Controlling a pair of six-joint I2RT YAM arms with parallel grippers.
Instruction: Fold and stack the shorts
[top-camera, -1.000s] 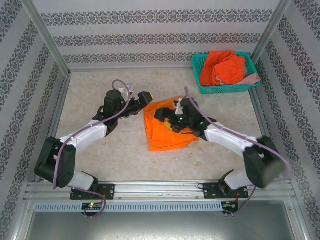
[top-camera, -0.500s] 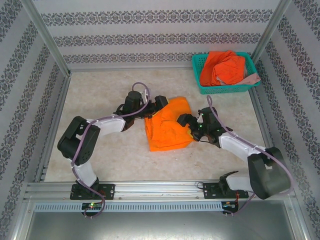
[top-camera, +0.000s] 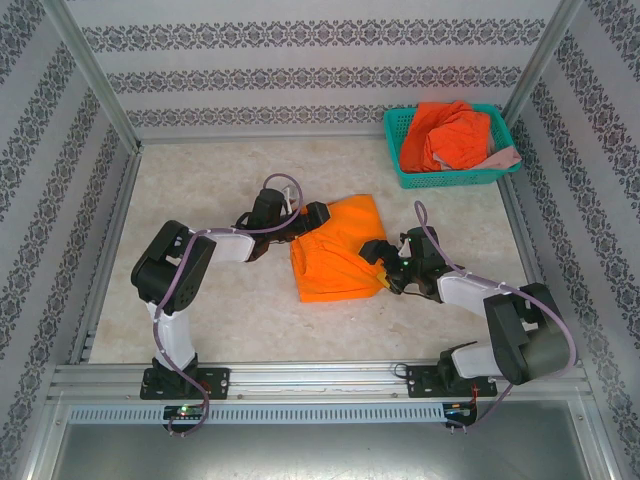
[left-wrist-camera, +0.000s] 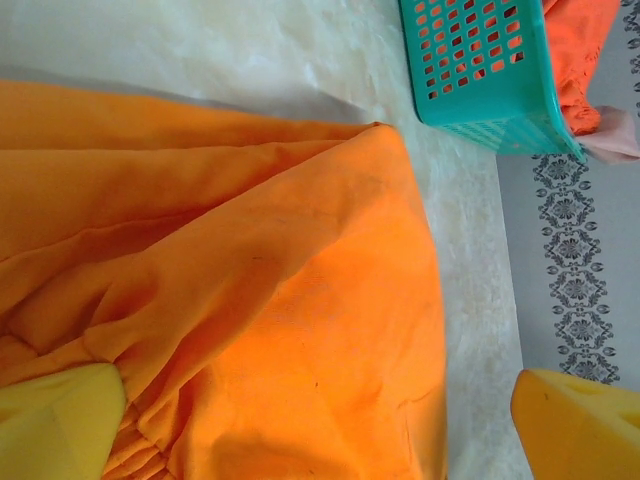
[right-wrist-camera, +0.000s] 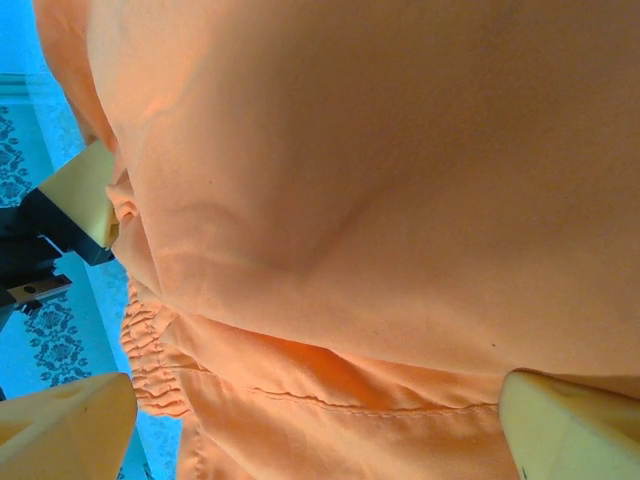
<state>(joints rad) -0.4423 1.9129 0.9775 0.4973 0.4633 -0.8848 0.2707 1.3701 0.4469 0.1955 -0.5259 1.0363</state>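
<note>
Teal basket (top-camera: 455, 177) holds red-orange shorts (top-camera: 450, 135), seemingly pink shorts (top-camera: 505, 157) at right corner.

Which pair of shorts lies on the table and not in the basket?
The yellow-orange shorts, spread on the table. The red-orange shorts and the pink shorts lie heaped in the teal basket.

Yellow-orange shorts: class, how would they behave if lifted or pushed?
Probably floppy: the yellow-orange shorts lie creased and folded over. Likely light, as the cloth looks thin. Pushed, they would probably bunch, given the soft wrinkles.
</note>
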